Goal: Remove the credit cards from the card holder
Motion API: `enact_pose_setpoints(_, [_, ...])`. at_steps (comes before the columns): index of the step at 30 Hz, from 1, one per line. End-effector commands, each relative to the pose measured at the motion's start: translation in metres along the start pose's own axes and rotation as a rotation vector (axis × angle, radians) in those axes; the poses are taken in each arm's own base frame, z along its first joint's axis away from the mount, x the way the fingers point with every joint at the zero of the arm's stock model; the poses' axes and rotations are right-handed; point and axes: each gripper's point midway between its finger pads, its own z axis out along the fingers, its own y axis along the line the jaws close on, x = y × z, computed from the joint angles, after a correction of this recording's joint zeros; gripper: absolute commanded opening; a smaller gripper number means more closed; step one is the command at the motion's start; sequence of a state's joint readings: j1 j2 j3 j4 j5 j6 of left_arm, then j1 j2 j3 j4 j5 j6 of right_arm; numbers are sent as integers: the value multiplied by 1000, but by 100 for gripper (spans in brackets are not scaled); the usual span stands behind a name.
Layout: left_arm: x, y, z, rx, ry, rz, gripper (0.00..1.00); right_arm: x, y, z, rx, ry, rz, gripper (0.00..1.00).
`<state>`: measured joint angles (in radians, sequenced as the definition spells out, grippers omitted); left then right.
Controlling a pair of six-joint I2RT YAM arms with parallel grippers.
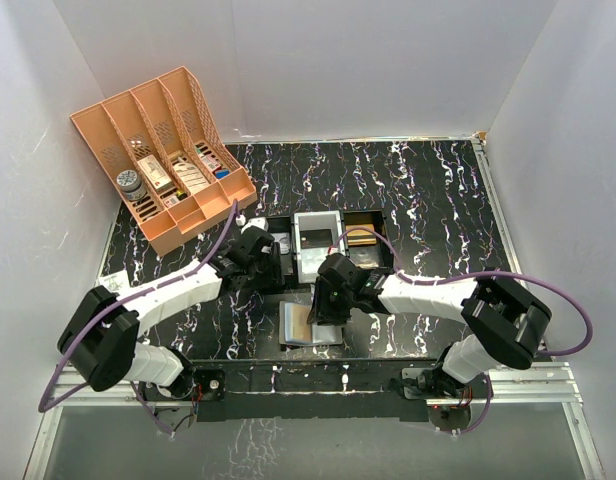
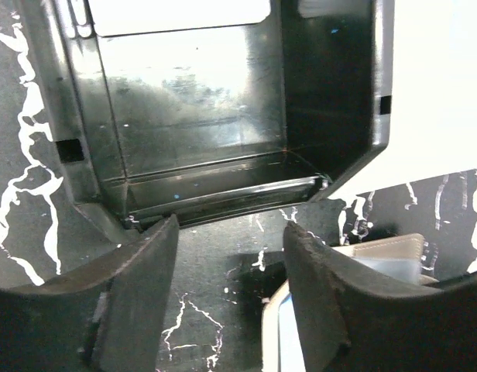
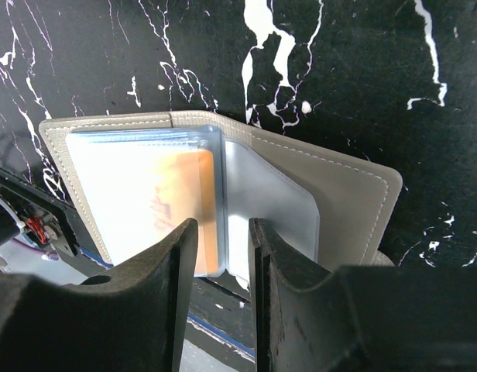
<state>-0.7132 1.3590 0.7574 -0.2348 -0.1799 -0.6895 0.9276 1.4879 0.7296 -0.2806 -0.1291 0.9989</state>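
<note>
Right hand, narrowly apart, overlooks orange card in card holder; left hand apart.

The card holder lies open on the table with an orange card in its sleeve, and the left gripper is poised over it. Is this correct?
Only the arm is wrong: the right gripper is poised over the open card holder, with the orange card in its sleeve, as the right wrist view shows.

No legible txt or labels
</note>
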Motion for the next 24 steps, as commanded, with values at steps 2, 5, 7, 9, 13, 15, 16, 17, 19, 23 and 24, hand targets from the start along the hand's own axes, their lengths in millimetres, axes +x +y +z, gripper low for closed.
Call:
enact_pose_setpoints(2, [-21,-43,-38,233,-26,9,64,-15,17,-3,-37,-50,-19,31])
enact_pose_setpoints(5, [-4,-47,-55,300,28,-20,67,-17,21,-4,-50,-55,-22,31])
enact_pose_setpoints(7, [9,-44,-63,317,58,-45,63,-18,23,-6,-56,-62,-21,31])
enact_pose_setpoints(9, [23,-41,-72,331,81,-58,56,-20,25,-7,-64,-71,-17,31])
enact_pose_setpoints(13, [45,-47,-87,404,126,-56,48,-21,28,-7,-78,-74,-4,31])
enact_pose_setpoints(15, [53,-49,-89,411,150,-34,47,-22,29,-6,-85,-77,4,30])
enact_pose_setpoints(16, [56,-52,-90,419,161,-15,47,-21,30,-6,-90,-78,13,30])
enact_pose_setpoints(17, [60,-55,-91,425,171,6,46,-21,30,-5,-97,-82,20,30])
enact_pose_setpoints(19, [65,-63,-91,435,199,38,44,-22,32,-6,-111,-91,33,29])
enact_pose_setpoints(23, [80,-70,-83,419,245,88,42,-24,33,-7,-131,-108,57,27])
enact_pose_setpoints(24, [85,-66,-77,386,258,84,41,-24,32,-6,-131,-108,61,26])
